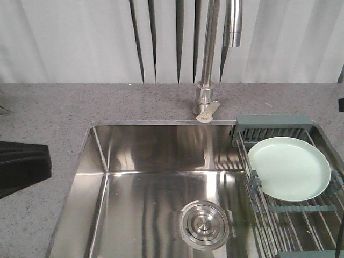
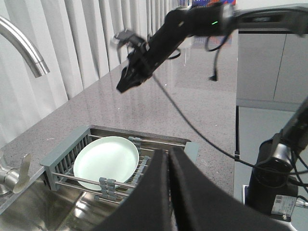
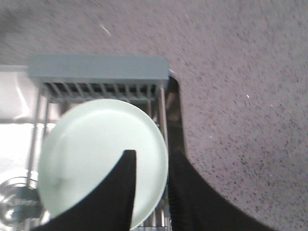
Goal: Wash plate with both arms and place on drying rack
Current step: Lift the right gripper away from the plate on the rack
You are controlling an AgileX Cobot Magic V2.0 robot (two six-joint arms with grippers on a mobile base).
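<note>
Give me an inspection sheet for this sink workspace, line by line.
Surface: grey speckled countertop around a steel sink, basin bare, round drain shut.
Job's things: plate lying flat on the drying rack over the sink's right end.
Clutter: nothing seen.
Grippers: right pincer above the plate, open; left pincer appears shut, holding nothing.
Cables: black cable hanging from the right arm.
Surroundings: faucet, pale curtains behind.
</note>
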